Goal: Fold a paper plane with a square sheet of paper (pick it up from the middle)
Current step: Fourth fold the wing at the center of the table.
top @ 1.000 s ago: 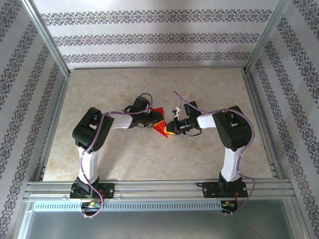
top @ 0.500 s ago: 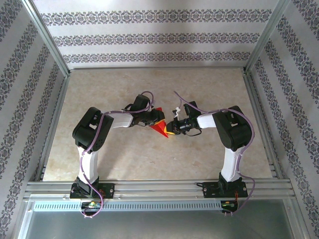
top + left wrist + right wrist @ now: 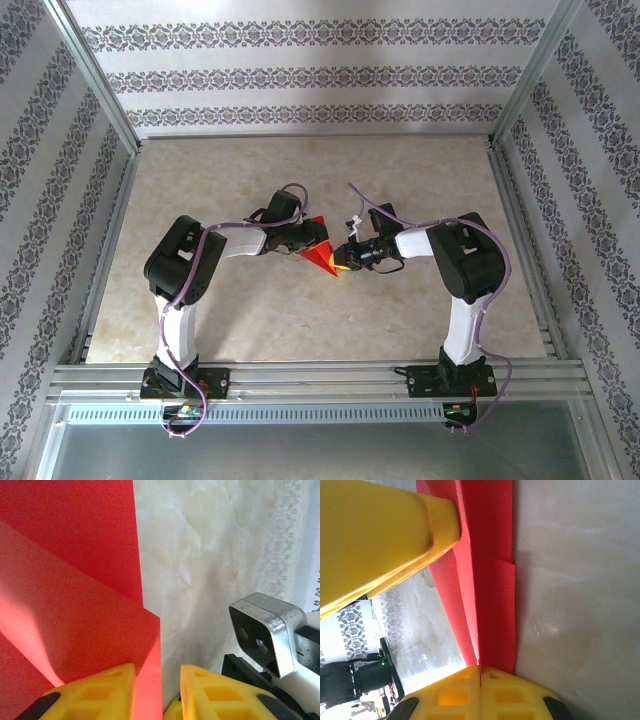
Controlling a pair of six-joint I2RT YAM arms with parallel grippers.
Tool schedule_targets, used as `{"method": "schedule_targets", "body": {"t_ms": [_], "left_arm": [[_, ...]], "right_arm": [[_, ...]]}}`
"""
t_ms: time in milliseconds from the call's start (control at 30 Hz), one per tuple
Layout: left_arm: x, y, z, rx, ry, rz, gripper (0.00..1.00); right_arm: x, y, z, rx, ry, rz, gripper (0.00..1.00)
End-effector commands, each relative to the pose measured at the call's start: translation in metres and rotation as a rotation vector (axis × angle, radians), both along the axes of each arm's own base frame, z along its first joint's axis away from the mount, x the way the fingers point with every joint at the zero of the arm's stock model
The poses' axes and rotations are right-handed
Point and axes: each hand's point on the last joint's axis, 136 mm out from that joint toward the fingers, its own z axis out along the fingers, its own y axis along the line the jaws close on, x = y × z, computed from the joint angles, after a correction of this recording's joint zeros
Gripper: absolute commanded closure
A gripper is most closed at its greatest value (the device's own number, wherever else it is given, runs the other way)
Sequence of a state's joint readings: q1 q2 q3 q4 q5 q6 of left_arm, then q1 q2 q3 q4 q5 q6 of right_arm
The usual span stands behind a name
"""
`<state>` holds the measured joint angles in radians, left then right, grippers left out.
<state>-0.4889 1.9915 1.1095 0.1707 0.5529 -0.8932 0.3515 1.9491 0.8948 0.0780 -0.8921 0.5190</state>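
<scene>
Little has shifted in the last second. The square sheet of paper (image 3: pixel 75 580), now a creased red wedge, lies where it did. The left gripper (image 3: pixel 157 675) has edged slightly further over it, and the right gripper (image 3: pixel 480 670) has finished clamping its fingertips together on the narrow end. From that pinch the long crease runs straight ahead to the left gripper, whose jaws stand apart astride the sheet's edge. The left arm, I judge, sits nearer the free flap.
</scene>
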Motion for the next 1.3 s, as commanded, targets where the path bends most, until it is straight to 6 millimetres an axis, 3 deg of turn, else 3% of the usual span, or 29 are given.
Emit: {"method": "schedule_targets", "body": {"t_ms": [0,233,733,933,1167,1267], "left_arm": [[0.002,-0.001,-0.006,0.006,0.011,-0.006,0.70],[0.001,0.000,-0.017,0.017,0.039,-0.002,0.70],[-0.004,0.005,-0.030,0.038,0.074,0.012,0.70],[-0.004,0.005,-0.031,0.037,0.078,0.016,0.70],[-0.004,0.006,-0.032,0.038,0.085,0.019,0.70],[-0.005,0.006,-0.033,0.040,0.088,0.019,0.70]], "right_arm": [[-0.019,-0.042,-0.068,-0.285,0.089,-0.069,0.94],[-0.014,-0.039,-0.055,-0.261,0.069,-0.076,0.89],[-0.015,-0.018,0.001,-0.096,0.063,-0.048,0.85],[-0.022,-0.015,0.003,-0.089,0.073,-0.011,0.85],[-0.025,-0.016,-0.008,-0.129,0.084,0.001,0.87],[-0.019,-0.015,0.002,-0.112,0.040,-0.013,0.87]]}}
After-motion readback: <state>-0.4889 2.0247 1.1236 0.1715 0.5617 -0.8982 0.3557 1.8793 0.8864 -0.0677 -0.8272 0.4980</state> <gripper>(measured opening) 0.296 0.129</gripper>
